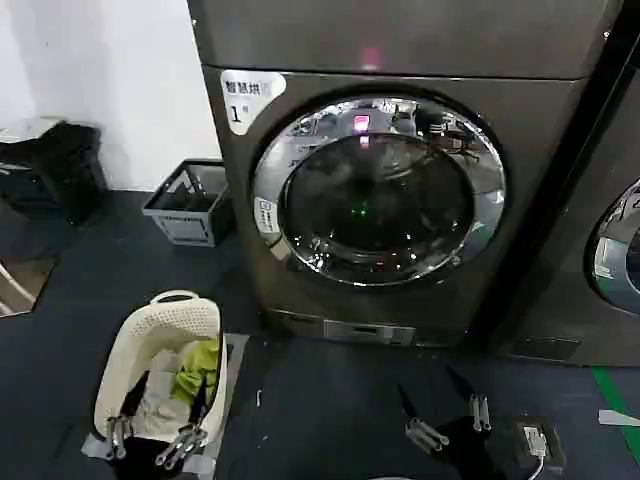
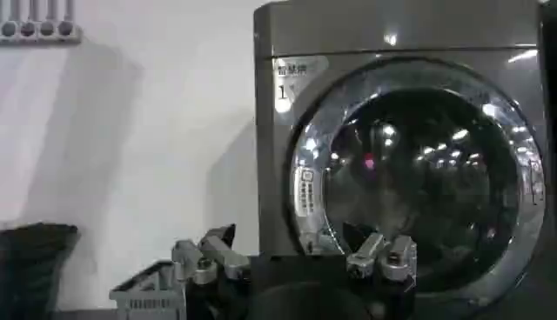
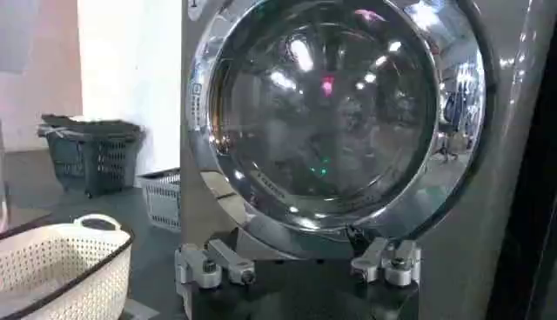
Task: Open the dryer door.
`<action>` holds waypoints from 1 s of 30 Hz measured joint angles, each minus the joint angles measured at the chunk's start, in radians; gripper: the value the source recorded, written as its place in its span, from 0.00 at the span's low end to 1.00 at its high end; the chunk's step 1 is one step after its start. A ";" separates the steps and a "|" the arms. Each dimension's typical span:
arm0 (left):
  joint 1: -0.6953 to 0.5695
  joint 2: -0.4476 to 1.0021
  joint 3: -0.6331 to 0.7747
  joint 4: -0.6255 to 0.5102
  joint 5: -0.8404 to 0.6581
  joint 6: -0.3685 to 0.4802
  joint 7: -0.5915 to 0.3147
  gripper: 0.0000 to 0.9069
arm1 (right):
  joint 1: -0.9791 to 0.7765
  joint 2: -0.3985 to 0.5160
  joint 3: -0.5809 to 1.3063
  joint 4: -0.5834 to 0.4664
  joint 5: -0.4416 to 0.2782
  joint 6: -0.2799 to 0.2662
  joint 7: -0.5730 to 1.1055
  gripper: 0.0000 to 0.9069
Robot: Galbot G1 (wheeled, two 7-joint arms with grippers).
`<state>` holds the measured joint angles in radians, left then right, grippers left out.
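The dryer point(image 1: 300, 260) is a dark grey-brown front-loader with a white "1" label point(image 1: 245, 98) at its upper left. Its round dryer door point(image 1: 378, 190) lies flush and closed, a wide chrome rim around dark glass. The same door appears in the left wrist view point(image 2: 418, 174) and the right wrist view point(image 3: 335, 113). My left gripper point(image 1: 160, 425) hangs open, low at the left over a basket. My right gripper point(image 1: 440, 405) is open too, low in front of the machine and well short of the door. Both sets of fingers are empty point(image 2: 291, 248) point(image 3: 296, 261).
A cream laundry basket point(image 1: 130, 350) with clothes stands on the dark floor at the left. A grey crate point(image 1: 188, 205) sits by the wall beside the dryer. A neighbouring machine point(image 1: 610, 260) stands at the right. A dark bin point(image 1: 60, 170) is at the far left.
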<state>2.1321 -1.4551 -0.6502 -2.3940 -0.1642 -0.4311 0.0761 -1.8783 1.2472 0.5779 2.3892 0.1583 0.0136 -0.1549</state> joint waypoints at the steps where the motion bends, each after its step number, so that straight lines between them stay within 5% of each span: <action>1: -0.002 0.000 0.001 -0.001 -0.007 0.007 -0.005 1.00 | 0.012 -0.005 0.009 0.000 0.015 -0.010 -0.013 1.00; 16: -0.018 -0.005 -0.006 -0.006 -0.045 0.015 -0.003 1.00 | 0.409 -0.212 0.011 -0.202 0.291 -0.129 -0.163 1.00; 30: -0.032 -0.019 -0.017 0.002 -0.057 0.018 -0.001 1.00 | 0.894 -0.333 -0.241 -0.407 0.445 -0.182 -0.240 1.00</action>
<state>2.0998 -1.4743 -0.6673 -2.3923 -0.2212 -0.4127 0.0751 -0.9843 0.9141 0.3373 1.9819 0.6033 -0.1688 -0.3947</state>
